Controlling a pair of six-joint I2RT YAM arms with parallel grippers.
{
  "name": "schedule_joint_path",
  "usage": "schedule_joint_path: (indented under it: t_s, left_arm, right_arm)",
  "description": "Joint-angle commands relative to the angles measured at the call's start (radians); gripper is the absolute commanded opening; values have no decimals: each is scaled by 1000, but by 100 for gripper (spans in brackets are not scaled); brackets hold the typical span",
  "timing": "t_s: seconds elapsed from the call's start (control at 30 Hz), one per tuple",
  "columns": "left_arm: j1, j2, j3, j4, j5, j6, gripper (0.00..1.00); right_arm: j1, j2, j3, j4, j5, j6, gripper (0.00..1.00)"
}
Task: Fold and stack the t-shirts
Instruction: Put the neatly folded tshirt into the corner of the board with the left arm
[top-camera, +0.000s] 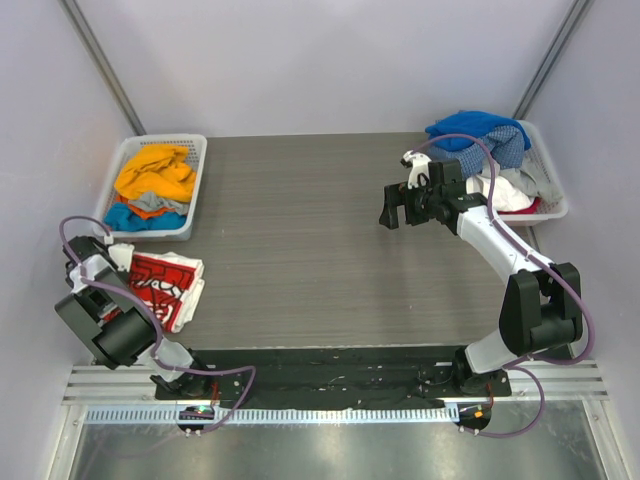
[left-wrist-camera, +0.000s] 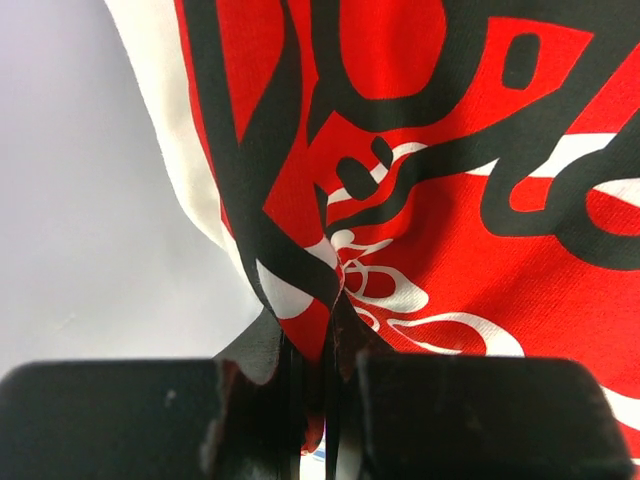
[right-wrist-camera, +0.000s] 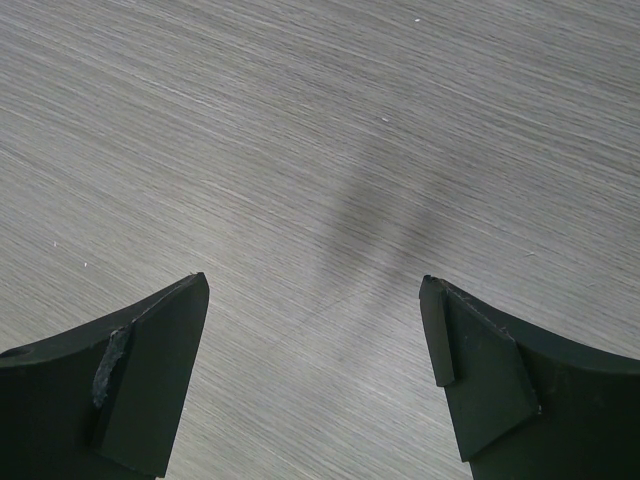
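My left gripper (left-wrist-camera: 322, 375) pinches a soft fold of the red-printed white t-shirt (top-camera: 168, 283) folded flat at eight o'clock on the streaked grey table (top-camera: 300, 260), my right gripper (right-wrist-camera: 315, 330) spread wide at two o'clock.

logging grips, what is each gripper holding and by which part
Left gripper pinches a fold in the red-and-black print of the white cloth t-shirt; open right gripper holds nothing.

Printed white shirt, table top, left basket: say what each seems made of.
Printed white shirt: soft knit cloth, likely cotton, matte. It drapes and creases, and fine weave shows under a flat red and black print. Table top: probably laminate with grey brushed wood grain, faint sheen. Left basket: white rigid plastic, seemingly, with slatted walls.
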Motion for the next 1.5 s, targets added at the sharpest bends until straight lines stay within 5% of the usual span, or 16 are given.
schedule_joint_path:
  t_s: [0.0,0.83,1.1,1.3,1.47]
  left_arm:
    - [35,-4,25,44,-13,42,0]
    - [95,-35,-2,90,-47,86,0]
    - [98,-96,-30,86,-27,100,42]
    - [101,-186,-31,57,1,99,54]
    - [104,-268,-2,-14,48,90,55]
  right_arm:
    - [-1,-24,-6,27,-15,-15,95]
    - [-3,-20,-9,27,-29,-18,95]
    - [-1,-18,-14,27,-34,-21,95]
    - [-1,-14,-15,24,-38,-23,96]
    - [-3,-9,-15,26,-43,-21,95]
